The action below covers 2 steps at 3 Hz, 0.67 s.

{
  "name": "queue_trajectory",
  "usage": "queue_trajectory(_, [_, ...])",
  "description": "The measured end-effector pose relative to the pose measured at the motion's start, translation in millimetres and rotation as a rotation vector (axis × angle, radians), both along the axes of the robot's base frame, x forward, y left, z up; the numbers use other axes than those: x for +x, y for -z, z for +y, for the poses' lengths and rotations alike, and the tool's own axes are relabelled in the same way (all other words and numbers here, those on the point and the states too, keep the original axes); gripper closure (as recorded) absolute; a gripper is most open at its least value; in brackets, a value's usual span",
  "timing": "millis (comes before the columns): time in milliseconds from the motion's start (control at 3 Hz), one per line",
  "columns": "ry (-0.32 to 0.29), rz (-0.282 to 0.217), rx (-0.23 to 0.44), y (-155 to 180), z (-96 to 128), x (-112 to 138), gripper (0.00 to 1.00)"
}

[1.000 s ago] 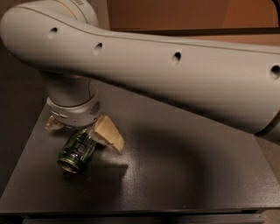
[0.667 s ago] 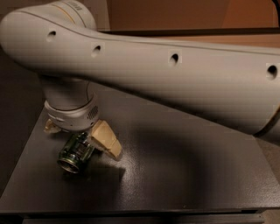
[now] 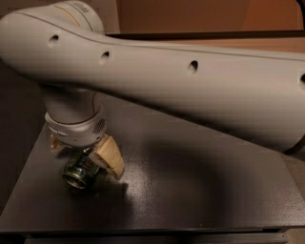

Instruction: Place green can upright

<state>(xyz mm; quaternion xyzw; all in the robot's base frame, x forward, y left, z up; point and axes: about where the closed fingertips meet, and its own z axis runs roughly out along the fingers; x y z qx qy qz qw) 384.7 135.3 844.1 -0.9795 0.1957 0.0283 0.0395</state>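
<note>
The one camera looks slantwise down at the counter [image 3: 200, 190] from very near, past the arm [image 3: 190, 90]; the hand [image 3: 86, 159] is low at the left.

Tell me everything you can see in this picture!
green can: one, dark green with a silvery end, at the left of the table, tipped over and not upright.
table: one, dark grey, fills the lower part of the view.
wall: one, brown-orange, along the top behind the arm.
arm: one, white with small dark holes, reaches across from the right to the upper left, then bends down.
gripper: one, tan fingers under a white wrist, above the table's left side, closing around the green can.
</note>
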Motion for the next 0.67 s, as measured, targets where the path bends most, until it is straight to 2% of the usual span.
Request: queue_trajectory(667, [-0.014, 0.001, 0.004, 0.6, 1.2, -4.4, 0.64])
